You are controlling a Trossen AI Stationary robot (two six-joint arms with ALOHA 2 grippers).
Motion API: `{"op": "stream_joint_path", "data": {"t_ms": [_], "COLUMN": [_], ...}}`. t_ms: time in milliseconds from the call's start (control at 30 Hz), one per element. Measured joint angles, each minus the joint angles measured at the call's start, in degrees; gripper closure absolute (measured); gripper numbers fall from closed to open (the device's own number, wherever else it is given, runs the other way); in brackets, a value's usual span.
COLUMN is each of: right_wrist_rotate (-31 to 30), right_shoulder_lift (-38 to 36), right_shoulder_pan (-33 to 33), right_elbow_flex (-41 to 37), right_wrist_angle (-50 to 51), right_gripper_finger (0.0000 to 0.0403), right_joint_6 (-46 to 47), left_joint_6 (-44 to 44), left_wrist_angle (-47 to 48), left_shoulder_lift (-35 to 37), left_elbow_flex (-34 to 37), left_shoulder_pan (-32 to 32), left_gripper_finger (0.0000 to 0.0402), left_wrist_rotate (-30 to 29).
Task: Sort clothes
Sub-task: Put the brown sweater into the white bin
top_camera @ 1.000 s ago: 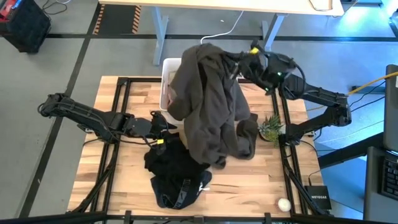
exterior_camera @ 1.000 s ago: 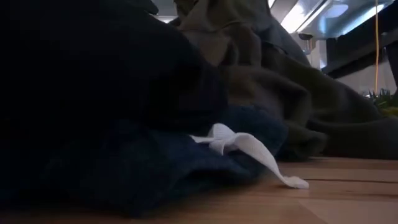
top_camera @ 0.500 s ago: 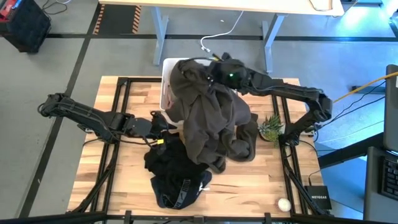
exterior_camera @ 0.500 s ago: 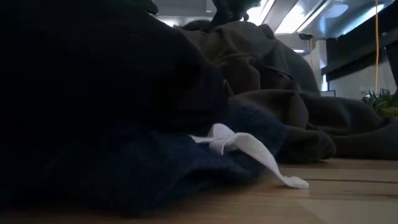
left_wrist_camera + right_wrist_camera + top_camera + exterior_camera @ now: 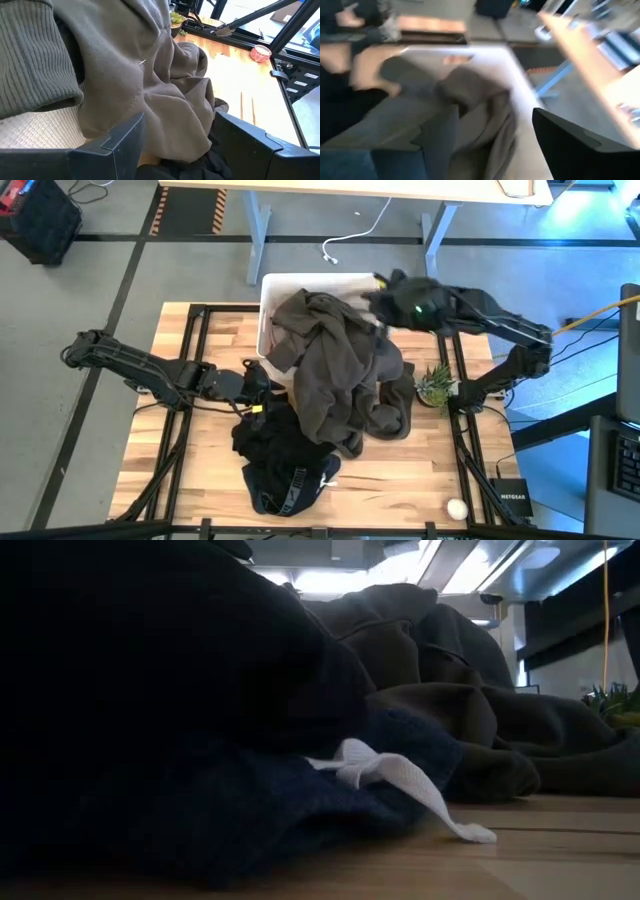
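Olive-brown garment sprawls in a big heap across the middle of the table, its upper part draped over the white bin at the far edge and its lower folds running down toward the potted plant. The right gripper hangs above the bin's right end, just beside the garment's top edge; its fingers stand apart with nothing between them, the cloth lying below and ahead in the right wrist view. The left gripper hovers well above the table at the heap's left side, jaws spread and empty, the olive-brown fabric bunched right in front of them. Nearer the front edge lies a black pile, and the low view shows dark navy shorts with a white drawstring resting on the wood.
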State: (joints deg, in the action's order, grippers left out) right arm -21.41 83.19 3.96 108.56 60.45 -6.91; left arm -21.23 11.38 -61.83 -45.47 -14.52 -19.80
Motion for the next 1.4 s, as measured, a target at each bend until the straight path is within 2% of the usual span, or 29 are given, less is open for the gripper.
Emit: {"op": "stream_joint_path", "data": {"t_ms": [100, 200, 433, 633, 733, 800, 900, 1133, 1400], "right_wrist_rotate": [-0.1, -2.7, -13.1, -20.5, -25.1, -25.8, -21.1, -22.1, -7.7], "right_shoulder_lift": [-2.4, -5.0, -13.5, -18.4, -18.3, -17.6, -15.8, -12.8, -8.2], "right_shoulder_pan": [-5.4, -11.4, -23.2, -25.7, -25.6, -25.6, -24.8, -24.4, -21.0], "right_elbow_flex": [-1.7, -7.6, -32.3, -52.0, -59.9, -63.5, -63.1, -62.2, -62.2], "right_wrist_angle": [8.7, 14.7, 16.0, 15.6, 14.1, 10.2, 3.1, -12.1, -27.7], "right_gripper_finger": [0.0129, 0.0133, 0.0139, 0.0139, 0.0139, 0.0139, 0.0139, 0.0139, 0.0139], "right_joint_6": [5.6, 12.9, 26.4, 36.9, 38.4, 36.5, 29.6, 19.5, 12.3], "left_joint_6": [0.0, -0.4, -1.0, 0.2, 0.2, 0.2, 0.7, 0.5, 0.4], "left_wrist_angle": [-0.1, -0.1, 0.0, -0.2, -0.3, -0.4, -0.4, -0.5, -0.5], "left_shoulder_lift": [-1.0, -2.6, -6.0, -7.6, -8.3, -8.6, -8.6, -8.6, -8.6], "left_elbow_flex": [0.0, 0.0, 0.0, 0.0, 0.0, 0.0, 0.0, 0.0, 0.0], "left_shoulder_pan": [0.0, 0.0, 0.0, 0.3, 0.4, 0.5, 0.7, 1.2, 1.2], "left_gripper_finger": [0.0167, 0.0167, 0.0167, 0.0167, 0.0167, 0.0167, 0.0167, 0.0167, 0.0167], "left_wrist_rotate": [-0.1, -0.2, -0.2, -0.1, -0.1, -0.2, -0.1, -0.2, -0.2]}}
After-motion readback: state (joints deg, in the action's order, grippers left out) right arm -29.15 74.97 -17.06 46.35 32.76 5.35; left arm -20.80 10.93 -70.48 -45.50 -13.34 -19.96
